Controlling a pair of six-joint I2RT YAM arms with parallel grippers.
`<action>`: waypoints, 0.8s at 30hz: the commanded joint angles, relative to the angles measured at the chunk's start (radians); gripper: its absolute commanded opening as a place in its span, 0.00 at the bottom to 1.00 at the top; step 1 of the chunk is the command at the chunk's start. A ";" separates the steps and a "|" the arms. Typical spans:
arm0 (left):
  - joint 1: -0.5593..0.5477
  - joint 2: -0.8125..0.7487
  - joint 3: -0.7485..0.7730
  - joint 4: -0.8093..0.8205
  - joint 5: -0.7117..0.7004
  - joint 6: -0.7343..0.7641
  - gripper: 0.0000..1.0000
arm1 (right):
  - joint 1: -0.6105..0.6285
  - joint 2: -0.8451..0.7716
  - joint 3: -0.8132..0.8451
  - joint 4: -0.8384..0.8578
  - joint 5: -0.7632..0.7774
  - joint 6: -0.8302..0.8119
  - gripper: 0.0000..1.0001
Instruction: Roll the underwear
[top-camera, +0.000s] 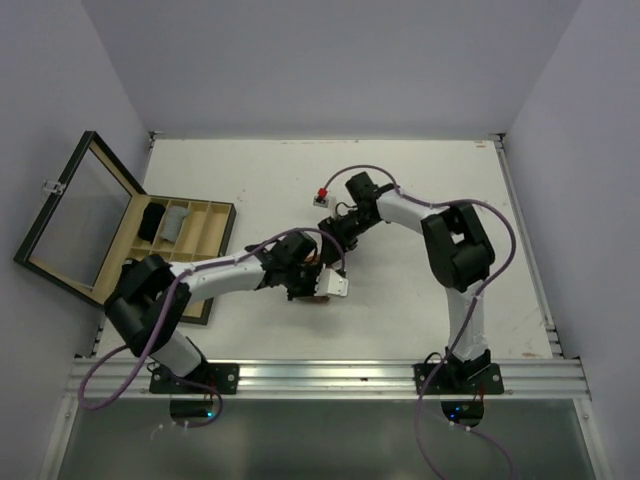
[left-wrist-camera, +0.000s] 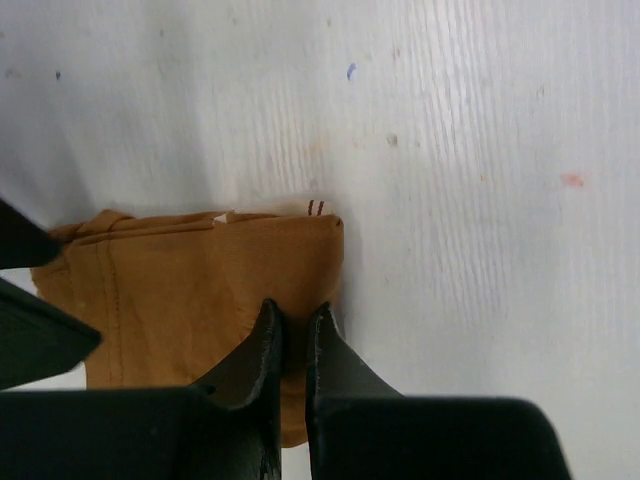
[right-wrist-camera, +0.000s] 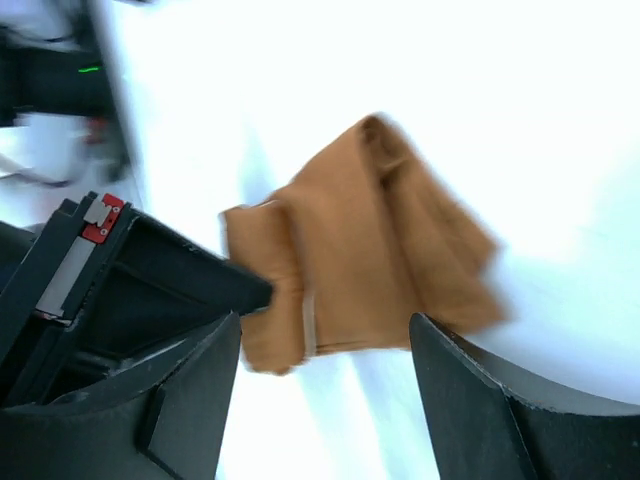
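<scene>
underwear (left-wrist-camera: 190, 290), orange-brown, lay folded flat, its long axis crosswise to the left gripper (left-wrist-camera: 295, 335), which pinched narrow on its edge; right gripper (right-wrist-camera: 325, 325) hung wide above it, empty.

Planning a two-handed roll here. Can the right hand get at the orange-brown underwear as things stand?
Probably yes. The right hand is open and faces the orange-brown underwear with nothing between them; the left hand only pinches one edge, leaving most of the cloth free.

orange-brown underwear (right-wrist-camera: 370, 250): folded, on table (right-wrist-camera: 520, 120) | right gripper (right-wrist-camera: 320, 340) jaws: apart | left gripper (right-wrist-camera: 255, 290): at cloth edge
</scene>
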 joint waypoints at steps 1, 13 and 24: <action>0.041 0.251 0.024 -0.359 0.224 -0.017 0.00 | -0.056 -0.141 -0.035 0.032 0.231 -0.147 0.72; 0.291 0.796 0.555 -0.745 0.366 0.037 0.00 | -0.171 -0.534 -0.298 -0.105 0.137 -0.488 0.56; 0.320 1.008 0.790 -0.840 0.315 0.038 0.00 | 0.123 -0.697 -0.437 0.129 0.387 -0.502 0.52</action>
